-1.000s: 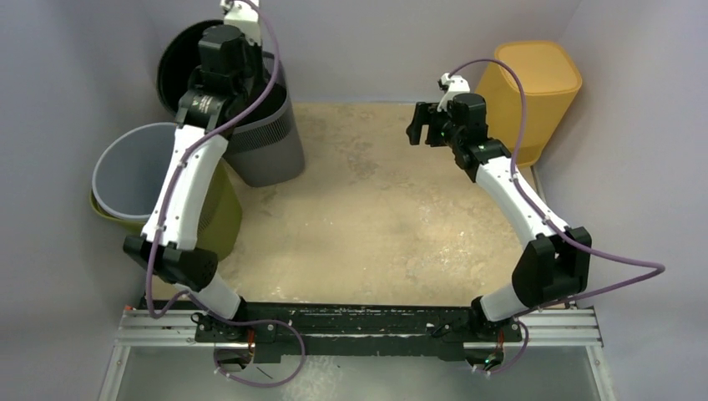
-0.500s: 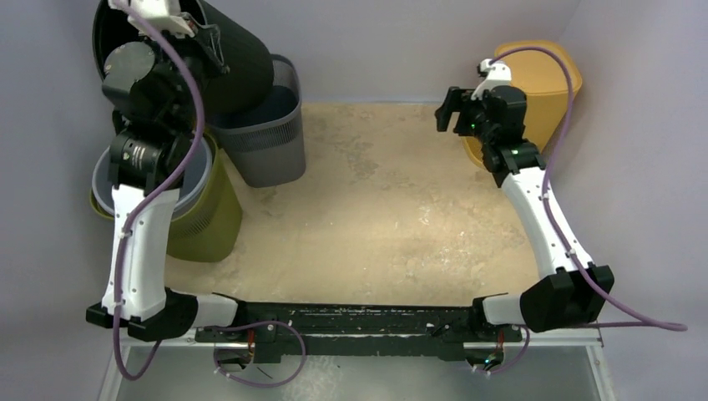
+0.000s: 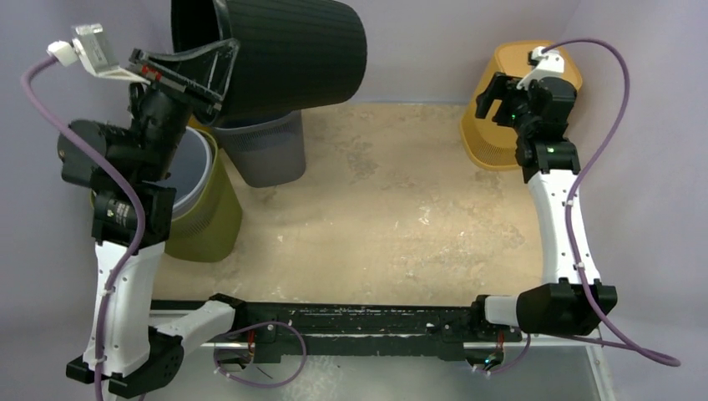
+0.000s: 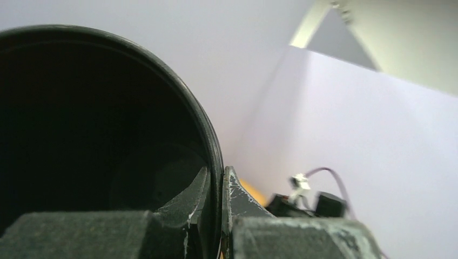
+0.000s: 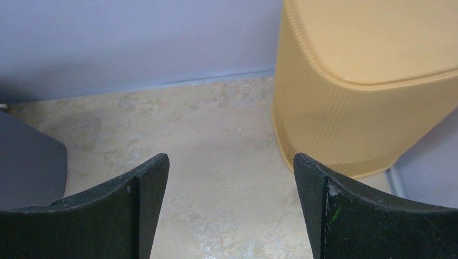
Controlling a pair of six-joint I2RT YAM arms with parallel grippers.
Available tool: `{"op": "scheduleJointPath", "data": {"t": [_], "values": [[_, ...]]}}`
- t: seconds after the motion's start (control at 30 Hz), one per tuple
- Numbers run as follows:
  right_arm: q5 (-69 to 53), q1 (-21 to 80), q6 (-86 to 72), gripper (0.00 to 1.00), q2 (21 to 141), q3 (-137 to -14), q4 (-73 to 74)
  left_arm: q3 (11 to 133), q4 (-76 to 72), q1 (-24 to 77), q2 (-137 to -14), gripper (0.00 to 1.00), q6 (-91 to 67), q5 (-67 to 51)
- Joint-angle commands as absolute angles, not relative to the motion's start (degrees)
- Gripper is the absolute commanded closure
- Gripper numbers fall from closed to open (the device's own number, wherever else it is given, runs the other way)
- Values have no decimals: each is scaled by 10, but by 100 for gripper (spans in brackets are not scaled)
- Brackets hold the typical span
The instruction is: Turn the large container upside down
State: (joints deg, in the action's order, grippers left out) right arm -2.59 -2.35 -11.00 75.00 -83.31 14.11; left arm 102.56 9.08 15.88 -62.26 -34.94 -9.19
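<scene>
While the left arm stands tall with its wrist bent forward, the left gripper [image 3: 209, 73] is pinched tight on the rim of the black ribbed bin [image 3: 292, 58], one finger inside and one outside. The right arm reaches toward the far right corner; the right gripper [image 3: 493, 98] is spread wide, holding nothing, just beside the yellow bin [image 3: 488, 142]. The black ribbed bin is off the table, tipped on its side with its mouth facing left, above the grey bin [image 3: 267, 154]. An olive bin [image 3: 209, 221] stands at left. Mottled beige table [image 3: 376, 225], pale lavender walls [image 3: 434, 42].
</scene>
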Motion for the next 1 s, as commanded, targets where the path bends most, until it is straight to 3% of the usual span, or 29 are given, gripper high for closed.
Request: {"op": "scheduleJointPath", "data": {"t": [0.0,0.17,0.33,0.6,0.97], "values": [[-59,-60,-120,13,742,-891,133,897,-169,159,-587,100,-541,-174],[-89,-67,-128,13,750,-945,141,780,-312,159,-580,100,-639,-192],[-106,-67,-129,13,757,-991,152,744,-353,173,-604,100,-674,-209],[-145,-67,-135,13,767,-1015,153,686,-362,344,-680,100,-613,-150],[-159,-67,-116,13,763,-1030,173,548,-490,464,-776,100,-618,-61]]}}
